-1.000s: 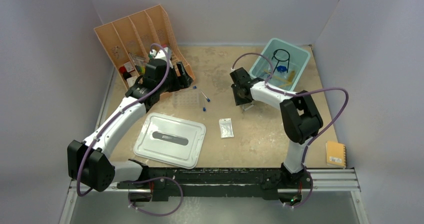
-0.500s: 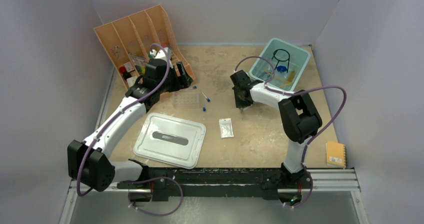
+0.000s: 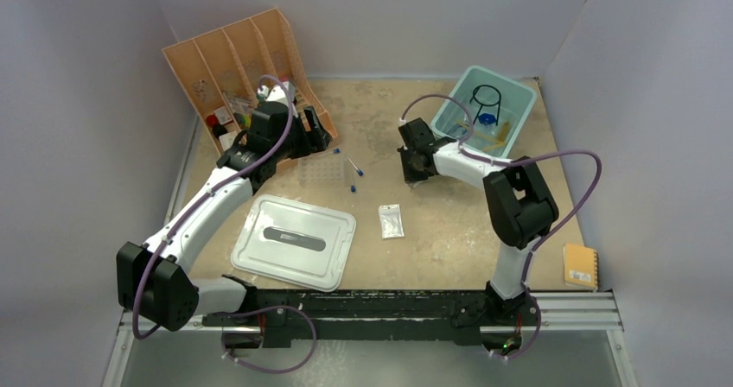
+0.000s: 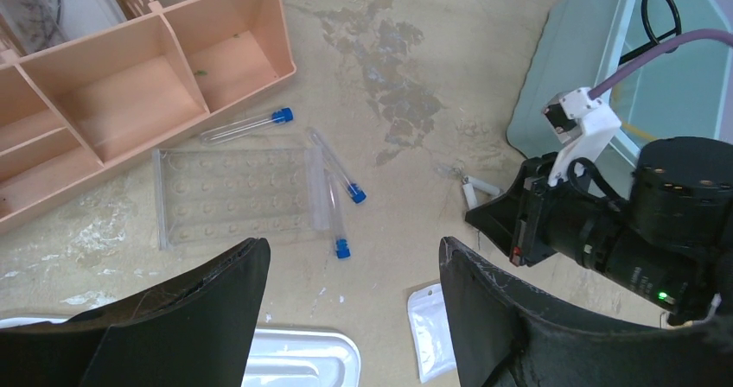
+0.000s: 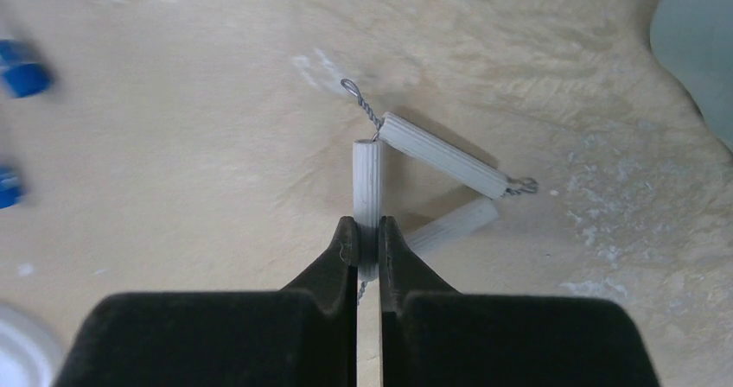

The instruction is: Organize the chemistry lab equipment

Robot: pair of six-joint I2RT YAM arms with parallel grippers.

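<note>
Wire triangle (image 5: pixel 441 155), on tabletop (image 5: pixel 216 188) near teal bin (image 3: pixel 506 76), is pinched by one white leg in clenched right gripper (image 5: pixel 366 231), so it should be lifted slow & level w/o swing; left gripper (image 4: pixel 350 253) is seen released.

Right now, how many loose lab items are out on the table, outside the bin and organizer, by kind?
Blue-capped thin clear tubes: 3
Clear plastic tube rack: 1
White-sleeved wire triangle: 1
Small clear packet: 1
Total: 6

Soft, even overhead light filled all three views, and shadows were faint. In the right wrist view, blue caps (image 5: pixel 22 76) at nine o'clock were blurred; the wire triangle (image 5: pixel 432 158) was sharp.
</note>
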